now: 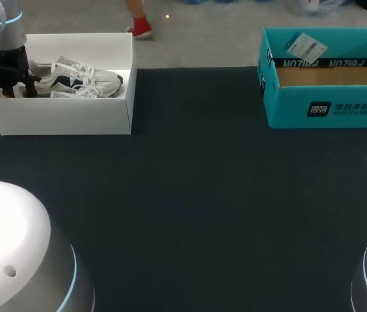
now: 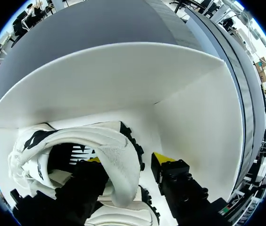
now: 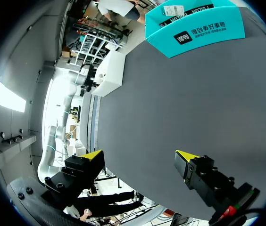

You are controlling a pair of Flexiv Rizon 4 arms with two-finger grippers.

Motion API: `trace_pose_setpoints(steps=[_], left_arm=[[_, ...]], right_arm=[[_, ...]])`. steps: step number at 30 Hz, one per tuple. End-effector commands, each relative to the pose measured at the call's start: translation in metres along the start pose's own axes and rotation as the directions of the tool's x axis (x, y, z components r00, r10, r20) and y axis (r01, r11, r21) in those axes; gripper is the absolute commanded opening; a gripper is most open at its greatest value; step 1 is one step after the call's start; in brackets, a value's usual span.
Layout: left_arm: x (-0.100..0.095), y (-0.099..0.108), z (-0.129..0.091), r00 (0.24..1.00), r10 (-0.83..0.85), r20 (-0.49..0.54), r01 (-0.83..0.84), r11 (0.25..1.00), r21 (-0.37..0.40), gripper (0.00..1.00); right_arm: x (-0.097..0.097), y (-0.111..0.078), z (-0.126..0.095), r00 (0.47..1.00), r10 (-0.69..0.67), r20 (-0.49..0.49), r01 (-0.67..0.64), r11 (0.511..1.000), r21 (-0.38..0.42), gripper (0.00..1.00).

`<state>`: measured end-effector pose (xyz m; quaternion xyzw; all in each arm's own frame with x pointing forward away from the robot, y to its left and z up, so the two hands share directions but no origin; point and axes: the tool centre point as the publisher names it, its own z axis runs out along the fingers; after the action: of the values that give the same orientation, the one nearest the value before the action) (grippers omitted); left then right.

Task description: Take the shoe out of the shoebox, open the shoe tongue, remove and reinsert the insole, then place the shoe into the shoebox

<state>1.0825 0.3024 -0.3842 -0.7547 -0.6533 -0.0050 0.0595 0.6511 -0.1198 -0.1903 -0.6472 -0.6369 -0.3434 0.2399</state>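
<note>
The left gripper's [image 2: 128, 159] jaws stand apart astride the padded heel of a white shoe [image 2: 119, 141], one finger inside the collar, the other just outside it, within the white shoebox [image 1: 66, 117] at the far left, where a second shoe [image 2: 119, 216] lies alongside. The right gripper [image 3: 140, 154] hangs wide open, holding nothing, over the dark matte table [image 1: 190, 195] at the right. At the far right sits an open teal cardboard box [image 1: 326, 107] with white print and a barcode label [image 1: 306, 47].
</note>
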Motion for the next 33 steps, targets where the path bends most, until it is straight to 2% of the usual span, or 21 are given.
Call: trace_pose_setpoints(steps=[1, 2, 3, 4, 10, 14, 23, 33], left_arm=[[0.000, 0.007, 0.006, 1.000, 0.002, 0.002, -0.002, 1.000, 0.018, 0.36], [0.000, 0.006, 0.007, 1.000, 0.003, 0.003, -0.003, 1.000, 0.020, 0.24], [-0.001, 0.006, 0.006, 1.000, 0.004, 0.005, -0.004, 1.000, 0.021, 0.08], [-0.001, 0.005, 0.006, 1.000, 0.004, 0.005, -0.005, 1.000, 0.021, 0.00], [0.001, 0.001, 0.000, 1.000, 0.015, 0.003, -0.015, 1.000, 0.024, 0.00], [0.001, -0.003, -0.015, 1.000, 0.027, 0.006, -0.027, 0.999, 0.031, 0.00], [-0.005, -0.017, -0.073, 0.999, 0.017, -0.028, -0.017, 1.000, 0.007, 0.00], [-0.005, -0.039, -0.131, 0.997, -0.053, 0.048, 0.054, 0.999, -0.006, 0.00]], right_arm=[[0.000, -0.002, 0.000, 1.000, 0.000, 0.002, 0.000, 1.000, -0.002, 1.00], [0.000, -0.002, 0.000, 1.000, 0.000, 0.002, 0.000, 1.000, -0.002, 1.00], [0.000, -0.002, 0.000, 1.000, 0.000, 0.002, 0.000, 1.000, -0.002, 1.00], [0.000, -0.002, 0.000, 1.000, 0.000, 0.002, 0.000, 1.000, -0.002, 1.00], [0.000, -0.002, 0.000, 1.000, 0.000, 0.002, 0.000, 1.000, -0.002, 1.00], [0.000, -0.002, 0.000, 1.000, 0.000, 0.002, 0.000, 1.000, -0.002, 1.00], [0.000, -0.002, 0.000, 1.000, 0.000, 0.002, 0.000, 1.000, -0.002, 1.00], [0.000, -0.002, 0.000, 1.000, 0.000, 0.002, 0.000, 1.000, -0.002, 1.00]])
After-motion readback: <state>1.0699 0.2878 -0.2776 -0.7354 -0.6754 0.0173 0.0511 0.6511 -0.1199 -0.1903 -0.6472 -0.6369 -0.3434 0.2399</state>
